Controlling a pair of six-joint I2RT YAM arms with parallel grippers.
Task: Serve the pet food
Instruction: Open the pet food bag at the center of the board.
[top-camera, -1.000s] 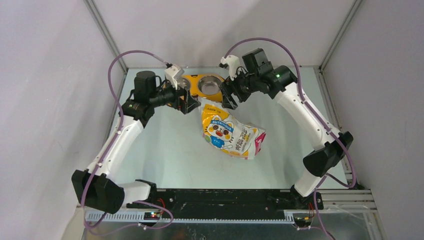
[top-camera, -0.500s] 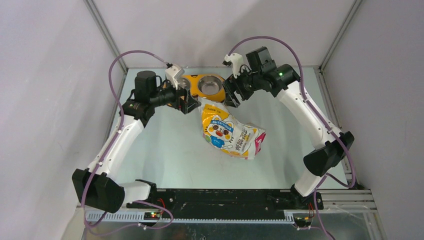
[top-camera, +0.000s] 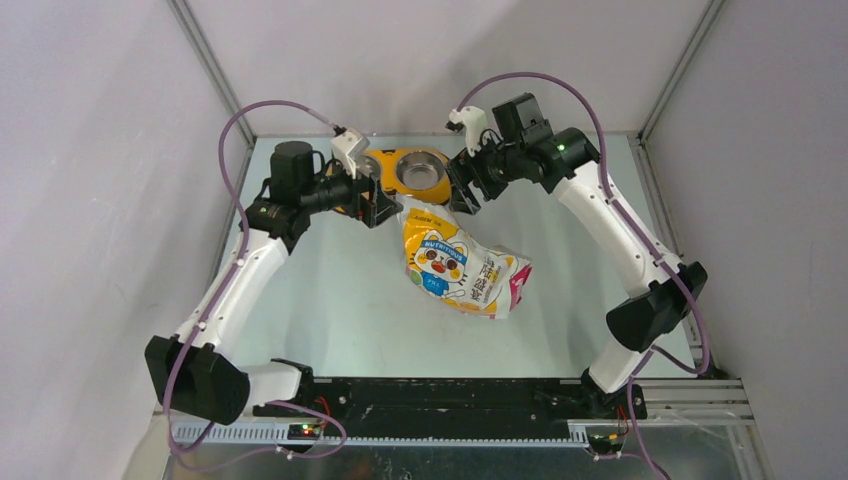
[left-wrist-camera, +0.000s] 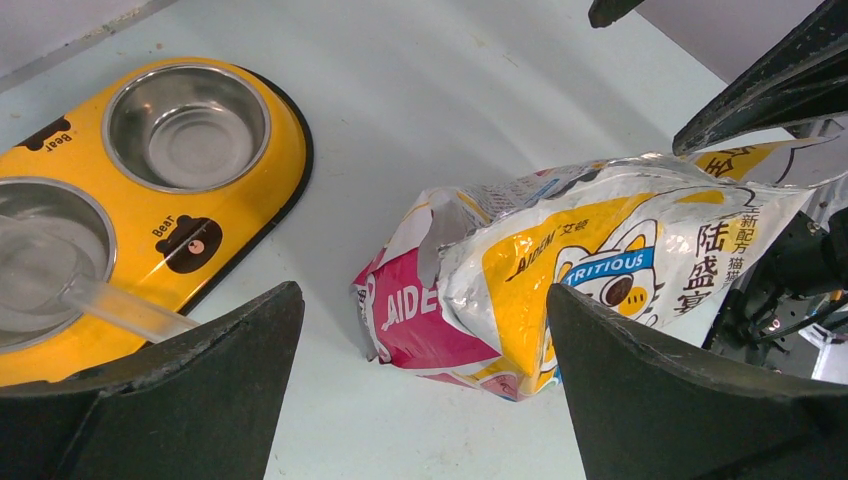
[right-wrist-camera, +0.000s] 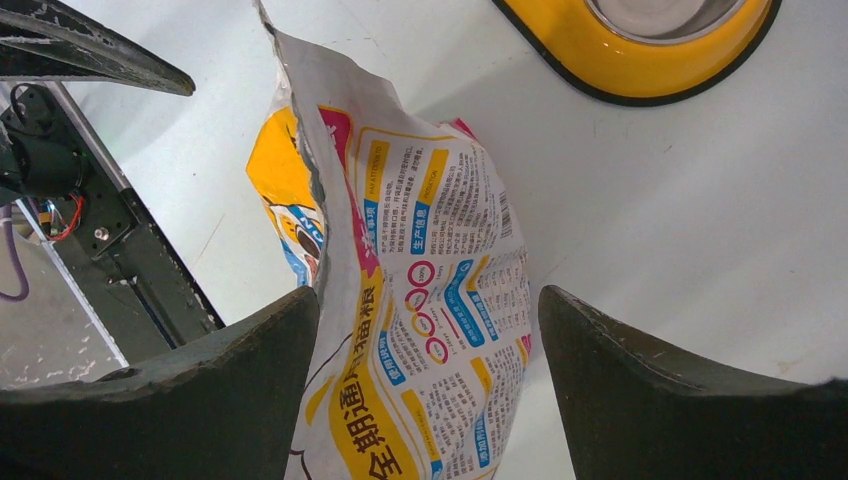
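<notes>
Lying on its side mid-table, nearest the arm bases, is the pet food bag, a glossy yellow, white and pink pouch with a cartoon cat on its face; the kibble itself is hidden inside. Legible print: "NUTRITIOUS" on a blue band above the cat, "AIDEM" on the yellow panel and again, partly cut off, on the pink side gusset. Large Chinese characters run beside the cat. The back panel, seen from the right wrist camera, carries dense Chinese text, coloured boxes and a barcode, too small to read. The bag's torn upper edge points toward the far end and stands raised. The left gripper hovers just left of that edge, jaws spread wide and empty. The right gripper hovers just above and right of it, jaws likewise apart, gripping nothing. Beyond both sits the yellow double-bowl feeder, marked "Bear" beside two bear-face prints. A translucent scoop rests in one steel bowl.
</notes>
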